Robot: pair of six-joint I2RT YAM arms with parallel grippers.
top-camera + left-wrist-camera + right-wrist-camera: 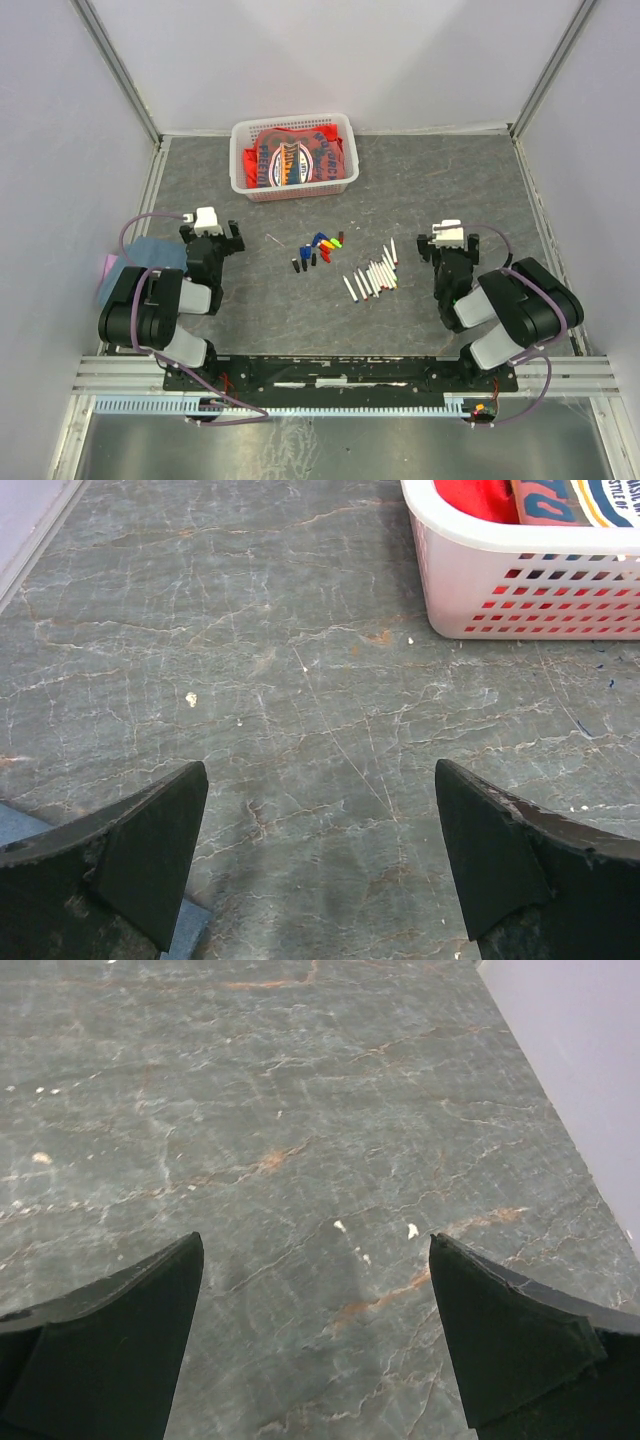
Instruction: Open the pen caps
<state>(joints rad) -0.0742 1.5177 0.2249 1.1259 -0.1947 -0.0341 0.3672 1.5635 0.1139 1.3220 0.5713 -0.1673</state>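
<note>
In the top view, several small coloured pen caps [319, 250], blue, red, black, green and yellow, lie in a loose cluster at the table's middle. Just to their right, several thin white pens [374, 273] lie side by side, without caps. My left gripper [209, 238] sits well left of the caps and stands open, with bare table between its fingers [150, 840]. Off to the right of the pens, my right gripper [448, 244] is open too, nothing between its fingers [500, 1330]. Neither wrist view shows a pen or a cap.
A white slotted basket [240, 160] holding red and blue packets stands at the back centre; its corner [470, 580] shows in the left wrist view. A blue and pink cloth [120, 262] lies by the left wall. Grey walls close the table's sides.
</note>
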